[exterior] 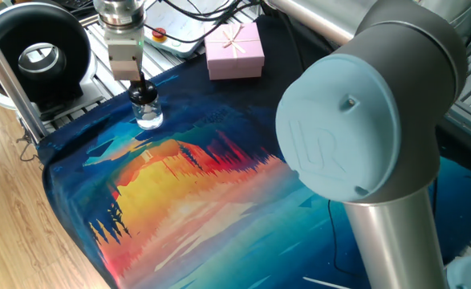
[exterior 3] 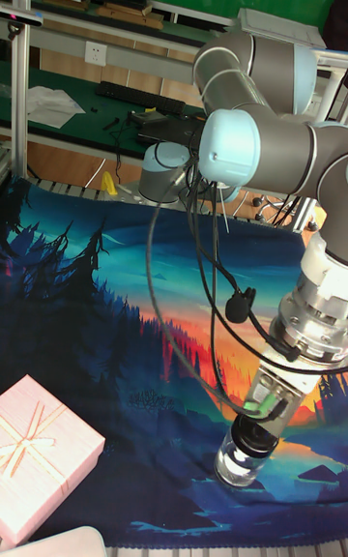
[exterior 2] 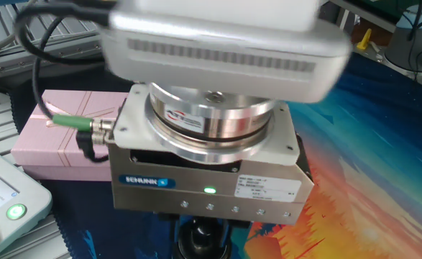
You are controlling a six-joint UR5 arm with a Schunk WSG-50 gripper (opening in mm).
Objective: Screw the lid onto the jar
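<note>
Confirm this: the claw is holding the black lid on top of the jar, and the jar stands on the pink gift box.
Not quite. The claw holds the black lid on the jar, but one fixed view shows the jar standing on the printed mat, apart from the pink gift box.
</note>
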